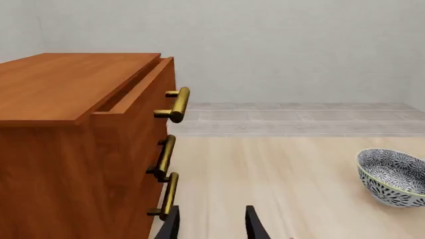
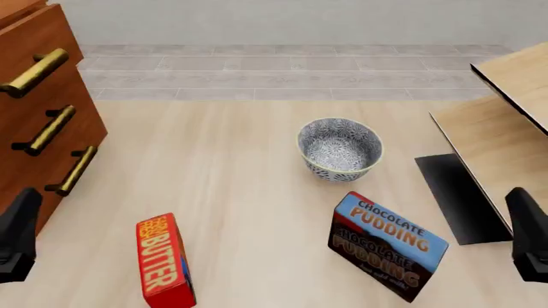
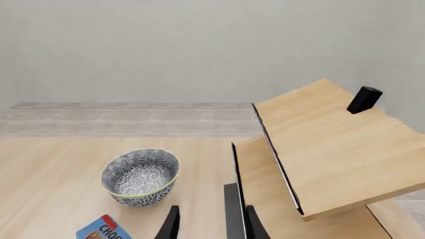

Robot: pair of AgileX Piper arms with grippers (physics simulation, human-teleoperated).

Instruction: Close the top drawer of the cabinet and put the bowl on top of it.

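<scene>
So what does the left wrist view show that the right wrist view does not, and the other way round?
Only the left wrist view shows the cabinet, its top drawer pulled slightly out, and the brass handles. Only the right wrist view shows the pale wooden shelf unit, a small black block on it, and a corner of the pudding box. Both show the bowl on the table, upright and ungrasped.

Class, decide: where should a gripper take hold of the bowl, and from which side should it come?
Probably the rim of the bowl, from above: it stands upright and open on the table, so one finger can go inside and one outside the thin wall. Its body looks too wide to span.
</scene>
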